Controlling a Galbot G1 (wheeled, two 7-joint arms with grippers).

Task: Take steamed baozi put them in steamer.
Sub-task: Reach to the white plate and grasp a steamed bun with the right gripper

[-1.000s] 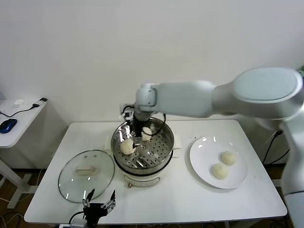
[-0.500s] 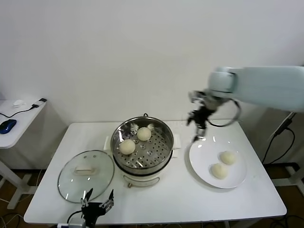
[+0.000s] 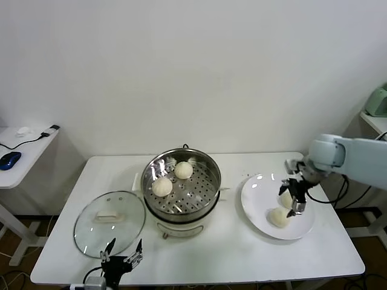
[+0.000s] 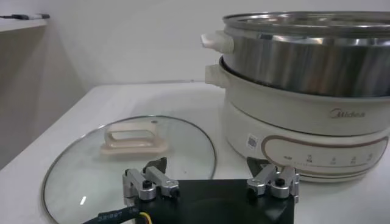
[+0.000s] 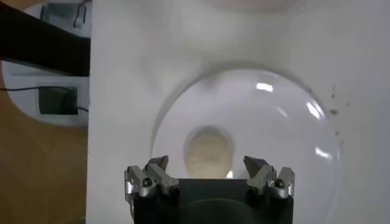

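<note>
The steel steamer (image 3: 196,192) stands at mid-table on its cream pot base and holds two baozi (image 3: 162,186) (image 3: 183,170). Two more baozi lie on the white plate (image 3: 257,194) at the right: the near one (image 3: 278,217) is in plain sight, the far one (image 3: 285,198) is partly hidden by my right gripper (image 3: 291,199). That gripper is open and empty, just above the plate. In the right wrist view a baozi (image 5: 209,150) lies between its spread jaws (image 5: 207,168). My left gripper (image 3: 121,258) is open and parked at the table's front edge.
The glass lid (image 3: 110,222) with a white handle lies flat left of the steamer, just beyond my left gripper (image 4: 207,176); it also shows in the left wrist view (image 4: 79,176). A side table with a blue mouse (image 3: 9,159) stands far left.
My right arm left a baozi in the steamer, swung right across the table and came down over the plate. The left arm has moved only slightly.
</note>
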